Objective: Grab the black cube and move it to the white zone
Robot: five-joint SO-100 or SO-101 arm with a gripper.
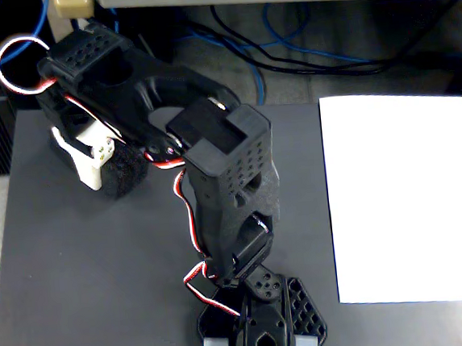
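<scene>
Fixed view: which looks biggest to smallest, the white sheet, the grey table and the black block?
1. Grey table.
2. White sheet.
3. Black block, partly hidden by the arm, yet clearly smallest.

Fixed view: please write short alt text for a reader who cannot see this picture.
A black robot arm reaches to the upper left of a dark grey table, its gripper at a black foam block. A large white paper sheet lies bare on the right side, far from the block.
</scene>
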